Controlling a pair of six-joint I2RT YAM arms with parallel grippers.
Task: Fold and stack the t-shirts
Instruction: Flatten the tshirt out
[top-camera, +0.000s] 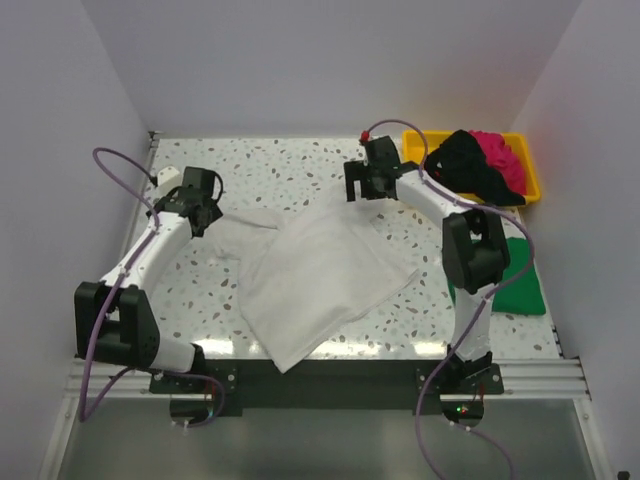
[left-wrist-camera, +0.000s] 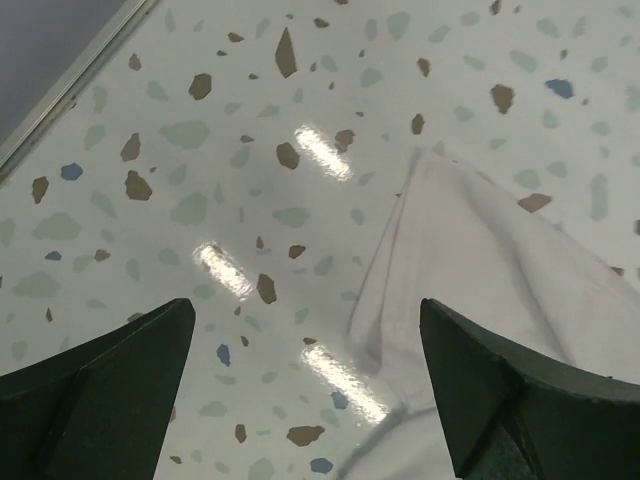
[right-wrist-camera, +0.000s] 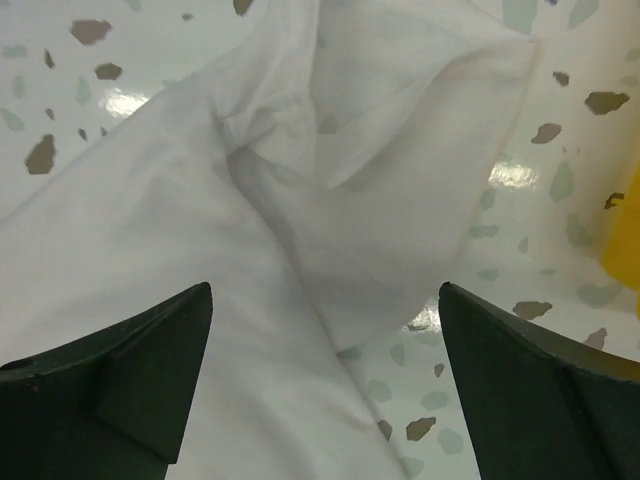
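Top external: rumpled white t-shirt (top-camera: 315, 275) on speckled table (top-camera: 290, 165)

Fixed high above, looking steeply down over the whole table (top-camera: 300, 170). Mounted close behind left hand (left-wrist-camera: 307, 320) and right hand (right-wrist-camera: 325, 300), facing down onto the shared white t-shirt (top-camera: 320, 270).

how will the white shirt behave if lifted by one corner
Likely floppy: the white shirt lies in soft creases and would sag from a lifted corner. Probably light, since its thin fabric looks half see-through. May slide on the glossy table.
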